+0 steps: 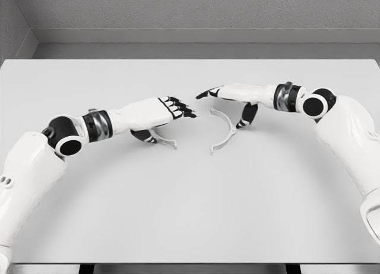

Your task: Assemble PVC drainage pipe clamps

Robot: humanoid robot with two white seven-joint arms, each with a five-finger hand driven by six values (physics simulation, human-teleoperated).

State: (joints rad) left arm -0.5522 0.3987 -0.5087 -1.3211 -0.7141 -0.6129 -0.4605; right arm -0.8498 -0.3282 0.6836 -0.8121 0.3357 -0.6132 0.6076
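On table, 2 clamp halves: 1 under my L hand, fingers extended, thumb hooked on it; other beside R hand, open. Advise aligning ends before mating.

A pale grey table with a plain matte top fills most of the view. Behind its far edge stands a grey textured wall with a lighter baseboard. Light is even and diffuse, casting soft shadows.
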